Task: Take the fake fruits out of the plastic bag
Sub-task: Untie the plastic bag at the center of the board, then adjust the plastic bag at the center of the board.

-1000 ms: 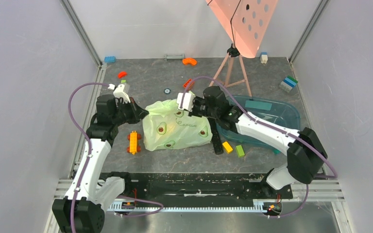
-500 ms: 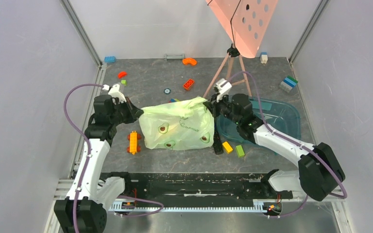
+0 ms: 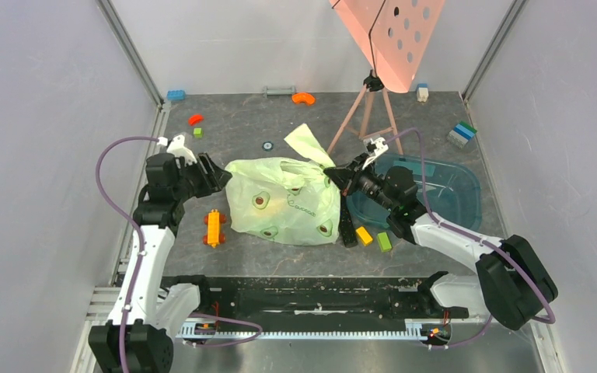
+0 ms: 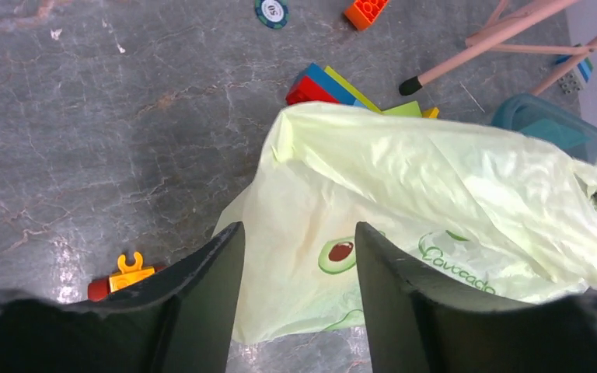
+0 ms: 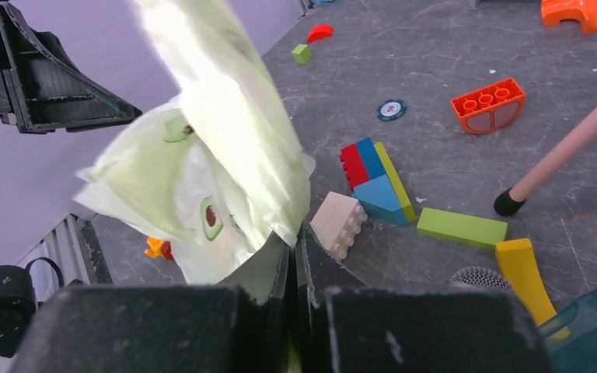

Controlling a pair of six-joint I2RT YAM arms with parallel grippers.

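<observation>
One pale-green plastic bag (image 3: 284,203), crinkly, w/ avocado prints.

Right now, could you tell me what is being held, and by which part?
Right gripper pinches the plastic bag by an edge fold; left gripper is open, empty.

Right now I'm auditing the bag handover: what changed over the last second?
The right end effector, shut on the plastic bag, swung right toward the teal tray, dragging the bag along. The left end effector opened and let the bag go. The tray stayed put.
</observation>
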